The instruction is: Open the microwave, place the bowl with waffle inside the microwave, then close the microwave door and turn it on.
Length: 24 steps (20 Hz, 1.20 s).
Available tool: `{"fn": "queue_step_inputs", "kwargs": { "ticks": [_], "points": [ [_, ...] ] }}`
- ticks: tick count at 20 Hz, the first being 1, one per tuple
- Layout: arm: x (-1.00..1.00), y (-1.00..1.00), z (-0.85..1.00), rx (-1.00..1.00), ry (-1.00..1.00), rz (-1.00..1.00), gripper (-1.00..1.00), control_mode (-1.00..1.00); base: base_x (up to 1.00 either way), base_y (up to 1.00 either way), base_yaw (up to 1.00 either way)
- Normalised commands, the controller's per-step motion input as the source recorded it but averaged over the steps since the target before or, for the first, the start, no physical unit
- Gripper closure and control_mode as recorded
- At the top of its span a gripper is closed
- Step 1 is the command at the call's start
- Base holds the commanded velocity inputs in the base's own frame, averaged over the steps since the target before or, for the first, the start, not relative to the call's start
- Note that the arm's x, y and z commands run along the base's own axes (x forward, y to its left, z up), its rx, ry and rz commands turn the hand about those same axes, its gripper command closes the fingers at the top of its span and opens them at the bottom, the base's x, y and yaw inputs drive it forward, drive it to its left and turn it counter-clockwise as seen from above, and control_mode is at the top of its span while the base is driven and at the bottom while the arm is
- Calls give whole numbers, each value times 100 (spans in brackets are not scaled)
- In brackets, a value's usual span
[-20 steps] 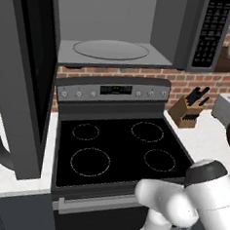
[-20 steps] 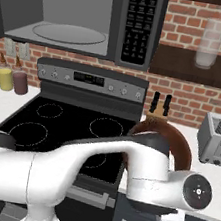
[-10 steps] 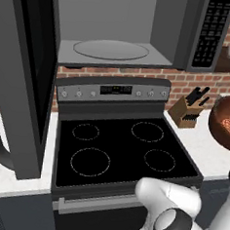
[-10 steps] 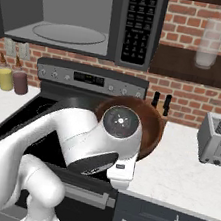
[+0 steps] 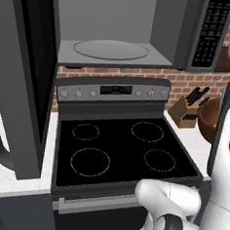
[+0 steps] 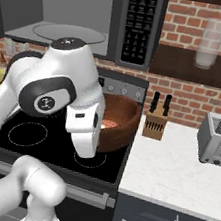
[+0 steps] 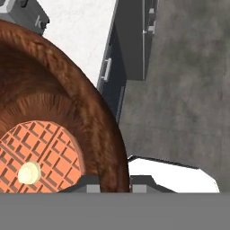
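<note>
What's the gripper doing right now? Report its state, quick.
Gripper: shut on the bowl, pinching its rim; the waffle lies inside.

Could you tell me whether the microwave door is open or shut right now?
Open: the microwave door is swung out leftward, exposing the grey cavity and turntable.

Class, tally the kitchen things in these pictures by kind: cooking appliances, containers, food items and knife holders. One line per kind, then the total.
Cooking appliances: 3 (microwave, stove, toaster)
Containers: 4 (bowl, glass jar, two bottles)
Food items: 1 (waffle)
Knife holders: 1 (knife block)
Total: 9
</note>
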Motion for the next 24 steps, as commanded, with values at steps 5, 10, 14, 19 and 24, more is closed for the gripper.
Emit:
{"fn": "queue_step_inputs", "kwargs": {
  "ticks": [5,10,14,19,24],
  "points": [
    [-39,48,95,0,3,-1,100,-100,0,0,0],
    [-3,90,69,0,-12,-6,100,-100,0,0,0],
    [0,96,38,0,-26,-4,100,-100,0,0,0],
    [0,77,10,5,-32,0,100,-100,0,0,0],
    [9,53,5,13,-31,0,100,-100,0,0,0]
  ]
}}
